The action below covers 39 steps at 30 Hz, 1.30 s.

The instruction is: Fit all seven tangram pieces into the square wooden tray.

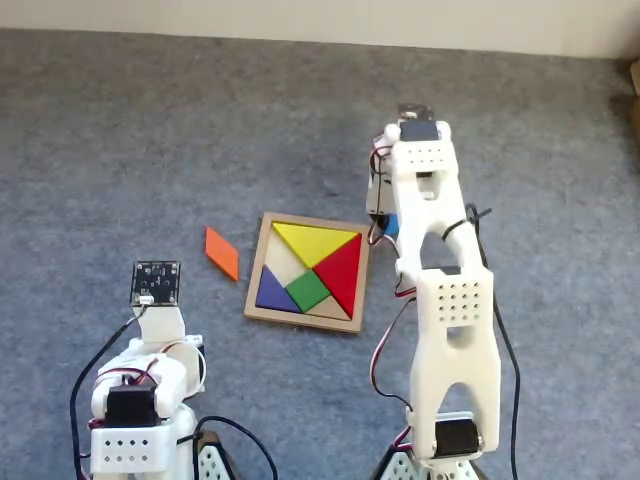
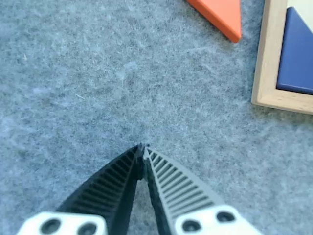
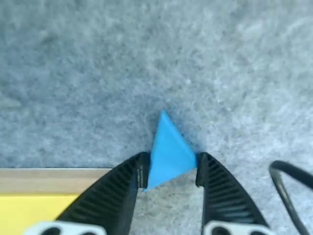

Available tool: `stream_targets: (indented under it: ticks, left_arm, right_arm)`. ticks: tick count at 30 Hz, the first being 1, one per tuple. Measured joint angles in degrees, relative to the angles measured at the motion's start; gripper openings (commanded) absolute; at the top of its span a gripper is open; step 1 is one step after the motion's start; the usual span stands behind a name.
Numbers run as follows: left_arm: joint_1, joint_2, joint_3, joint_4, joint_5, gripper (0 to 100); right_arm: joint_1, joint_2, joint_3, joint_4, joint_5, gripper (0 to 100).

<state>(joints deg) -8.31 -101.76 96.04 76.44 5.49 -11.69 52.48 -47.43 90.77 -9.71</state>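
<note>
The right hand (image 3: 170, 164) pinches the blue triangle (image 3: 168, 142) by its edges just outside the tray (image 3: 49, 179); such a thin grip could slip or twist it. The left hand (image 2: 143, 151) is closed, empty, near the orange piece (image 2: 221, 14).

Tray (image 2: 266, 54): I count 1.
Pcs in tray: 5 – yellow pc (image 1: 305, 243), red pc (image 1: 343, 272), green pc (image 1: 308, 291), dk blue pc (image 1: 272, 291), tan pc.
Pcs off tray: 2 – orange pc (image 1: 222, 252), lt blue pc (image 3: 167, 144).
End effectors: 2 – left end effector (image 2: 142, 148), right end effector (image 3: 171, 164).

The tray (image 1: 300, 320) is pale wood, with a yellow triangle (image 1: 305, 243), red triangle (image 1: 343, 272), green square (image 1: 308, 291), dark blue triangle (image 1: 272, 291) and tan triangle. The orange piece (image 1: 222, 252) and light blue triangle (image 3: 168, 149) stand out against the flecked grey mat (image 1: 150, 130).
</note>
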Motion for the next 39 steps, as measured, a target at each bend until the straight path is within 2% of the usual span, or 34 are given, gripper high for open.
stream_targets:
  ticks: [4, 17, 31, 39]
  left_arm:
    - [0.0, 0.0, 0.0, 0.0, 0.0, 1]
    - [0.0, 0.0, 0.0, 0.0, 0.0, 1]
    - [0.0, 0.0, 0.0, 0.0, 0.0, 1]
    - [0.0, 0.0, 0.0, 0.0, 0.0, 1]
  right_arm:
    - [0.0, 0.0, 0.0, 0.2, 0.0, 8.8]
    - [0.0, 0.0, 0.0, 0.3, 0.0, 8.8]
    - [-0.4, -4.3, 0.0, 6.6, 0.0, 8.8]
    - [-7.6, -7.5, 0.0, 8.9, 0.0, 8.8]
